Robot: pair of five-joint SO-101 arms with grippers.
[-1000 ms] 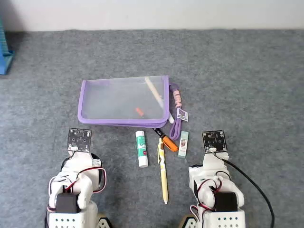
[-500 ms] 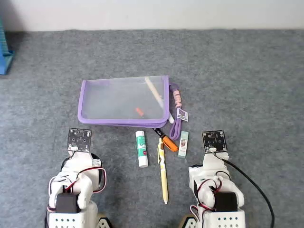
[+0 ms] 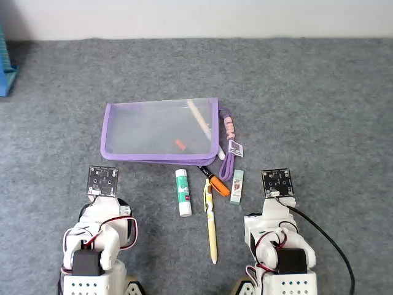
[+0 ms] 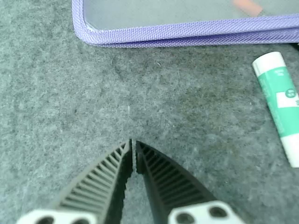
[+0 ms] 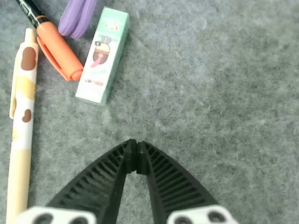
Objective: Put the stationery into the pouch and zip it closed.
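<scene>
Your right gripper [image 5: 135, 143] (clenched, empty, like the left gripper [image 4: 133, 143]) sits nearest the eraser [image 5: 103, 55], lengthwise just ahead, toward the pen [image 5: 21, 126].

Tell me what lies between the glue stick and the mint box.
In the high view, the pen and the orange marker lie between the glue stick and the mint box. The marker is nearer the box.

Carpet [image 3: 307, 110] lies open beside the glue stick [image 3: 183, 192] and mint box [image 3: 237, 186]
</scene>
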